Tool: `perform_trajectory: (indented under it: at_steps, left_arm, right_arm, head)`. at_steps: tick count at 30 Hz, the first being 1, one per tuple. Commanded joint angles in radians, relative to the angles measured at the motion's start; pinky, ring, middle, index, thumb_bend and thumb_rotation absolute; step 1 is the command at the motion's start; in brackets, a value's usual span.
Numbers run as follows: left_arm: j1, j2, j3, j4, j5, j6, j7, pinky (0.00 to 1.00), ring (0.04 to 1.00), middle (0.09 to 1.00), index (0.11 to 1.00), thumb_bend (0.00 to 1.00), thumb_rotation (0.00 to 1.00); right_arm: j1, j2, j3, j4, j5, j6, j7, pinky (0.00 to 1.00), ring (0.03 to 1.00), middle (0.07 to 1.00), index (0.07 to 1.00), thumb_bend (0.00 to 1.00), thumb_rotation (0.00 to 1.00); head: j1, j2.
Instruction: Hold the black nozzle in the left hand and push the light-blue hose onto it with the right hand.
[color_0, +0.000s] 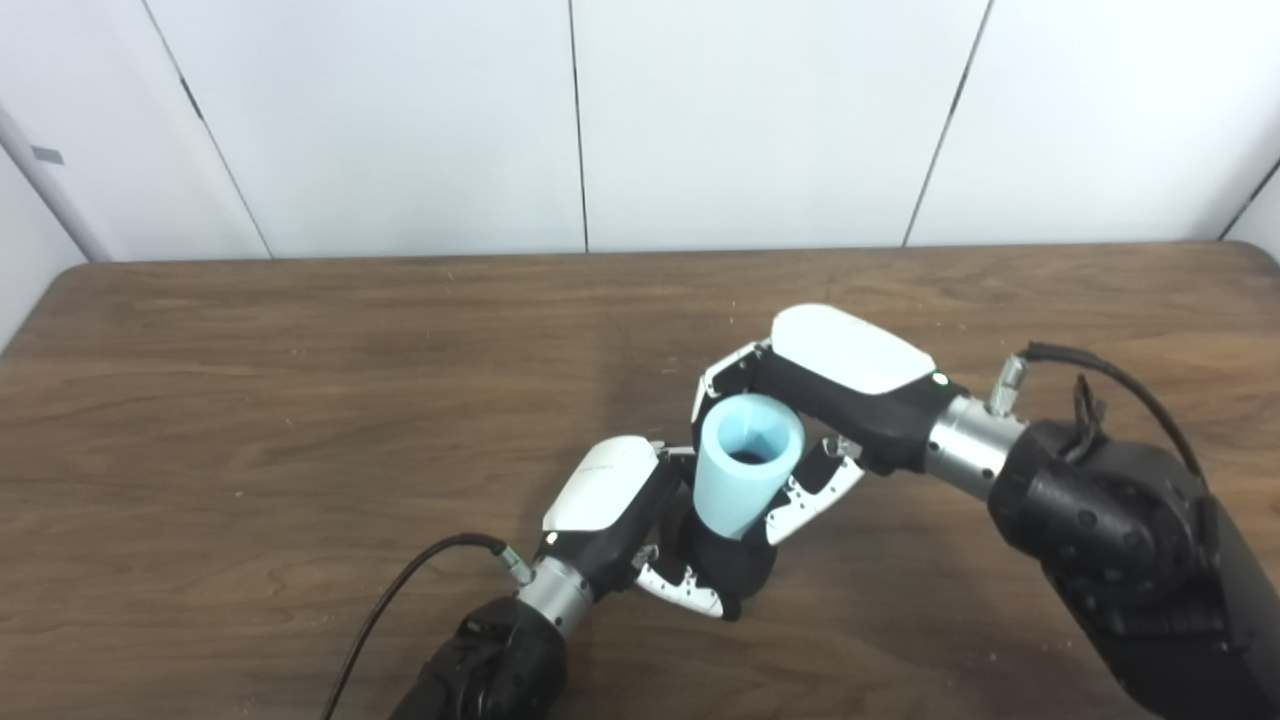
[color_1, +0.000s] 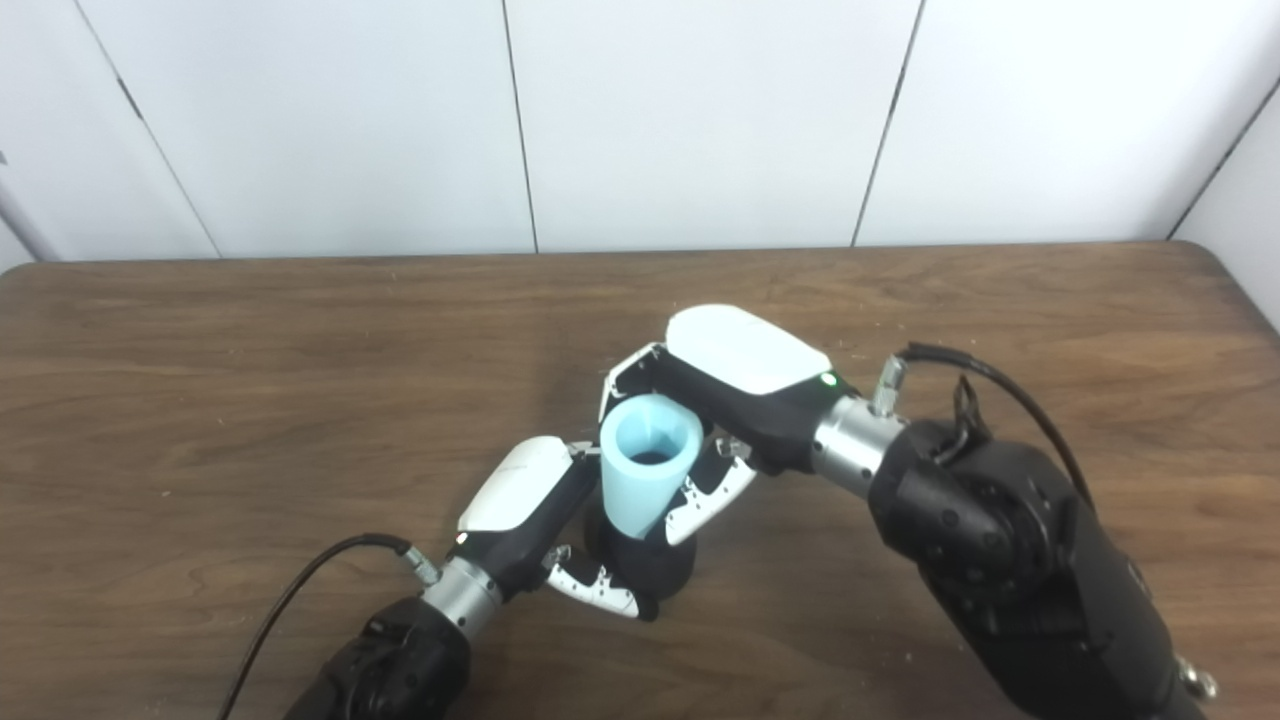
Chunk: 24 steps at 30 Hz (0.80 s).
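Near the table's (color_0: 300, 400) front middle, my left hand (color_0: 610, 510) clasps the black nozzle (color_0: 735, 570) upright. My right hand (color_0: 830, 385) wraps the light-blue hose (color_0: 745, 470), seated on the nozzle's top. It looks light and squashy, so I'd grip its sides low and gently.

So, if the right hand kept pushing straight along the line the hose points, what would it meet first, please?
The right hand holds the light-blue hose pointing down at the black nozzle gripped by the left hand. The nozzle comes first; the hose's lower end already seems to be on it, though depth is unclear.
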Motion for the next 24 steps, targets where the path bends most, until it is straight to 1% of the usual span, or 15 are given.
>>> perform_trajectory:
  at_steps: [1, 5, 9, 11, 15, 16, 17, 18, 19, 22, 24]
  left_arm:
    - [0.048, 0.006, -0.029, 0.045, -0.006, 0.059, -0.094, 0.84, 0.632, 0.463, 0.495, 0.52, 0.0]
    - [0.047, 0.008, -0.029, 0.048, -0.007, 0.057, -0.095, 0.84, 0.633, 0.463, 0.495, 0.52, 0.0]
    - [0.045, 0.012, -0.028, 0.05, -0.009, 0.053, -0.097, 0.84, 0.633, 0.463, 0.495, 0.52, 0.0]
    - [0.044, 0.012, -0.028, 0.053, -0.008, 0.052, -0.097, 0.84, 0.633, 0.463, 0.495, 0.52, 0.0]
    - [0.043, 0.011, -0.029, 0.054, -0.008, 0.053, -0.098, 0.84, 0.633, 0.463, 0.495, 0.52, 0.0]
    - [0.043, 0.011, -0.029, 0.053, -0.008, 0.054, -0.098, 0.84, 0.633, 0.463, 0.495, 0.52, 0.0]
    - [0.043, 0.011, -0.03, 0.052, -0.008, 0.055, -0.099, 0.84, 0.633, 0.463, 0.495, 0.52, 0.0]
    - [0.043, 0.01, -0.03, 0.052, -0.007, 0.055, -0.099, 0.84, 0.633, 0.463, 0.495, 0.52, 0.0]
    - [0.042, 0.01, -0.031, 0.052, -0.007, 0.055, -0.1, 0.84, 0.633, 0.464, 0.495, 0.52, 0.0]
    - [0.043, 0.01, -0.032, 0.05, -0.005, 0.057, -0.101, 0.84, 0.633, 0.466, 0.494, 0.52, 0.0]
    - [0.043, 0.01, -0.032, 0.049, -0.004, 0.057, -0.1, 0.85, 0.634, 0.467, 0.494, 0.52, 0.0]
  right_arm:
    - [0.029, -0.012, 0.016, 0.024, 0.005, -0.01, 0.022, 0.31, 0.431, 0.514, 0.496, 0.5, 0.0]
    - [0.046, -0.005, 0.017, 0.034, 0.014, -0.013, 0.0, 0.31, 0.428, 0.517, 0.502, 0.5, 0.0]
    - [0.05, 0.003, 0.013, 0.029, 0.015, -0.033, -0.032, 0.32, 0.43, 0.52, 0.514, 0.5, 0.0]
    - [0.044, 0.003, 0.014, 0.011, 0.008, -0.036, -0.034, 0.32, 0.437, 0.524, 0.538, 0.5, 0.0]
    - [0.034, 0.002, 0.019, -0.008, -0.007, -0.04, -0.027, 0.34, 0.459, 0.515, 0.536, 0.5, 0.0]
    - [0.032, 0.001, 0.021, -0.012, -0.01, -0.042, -0.025, 0.5, 0.579, 0.611, 0.628, 0.71, 0.0]
    - [0.028, -0.001, 0.025, -0.02, -0.018, -0.05, -0.022, 0.55, 0.62, 0.643, 0.659, 0.78, 0.0]
    - [0.022, -0.004, 0.032, -0.03, -0.031, -0.061, -0.018, 0.63, 0.694, 0.701, 0.699, 0.84, 0.05]
    - [0.018, -0.006, 0.036, -0.036, -0.04, -0.069, -0.014, 0.75, 0.797, 0.784, 0.752, 0.9, 0.13]
    - [-0.008, -0.017, 0.041, -0.051, -0.061, -0.088, 0.005, 0.89, 0.91, 0.879, 0.813, 0.97, 0.24]
    - [-0.037, -0.035, 0.028, -0.071, -0.073, -0.103, 0.021, 0.97, 0.973, 0.94, 0.86, 0.99, 0.32]
  head:
    - [0.001, 0.001]
    - [0.005, 0.003]
    - [0.001, 0.002]
    - [0.0, 0.002]
    - [-0.002, 0.002]
    - [-0.002, 0.002]
    - [0.0, 0.002]
    - [0.0, 0.002]
    - [0.0, 0.002]
    - [-0.001, 0.004]
    - [-0.003, 0.004]
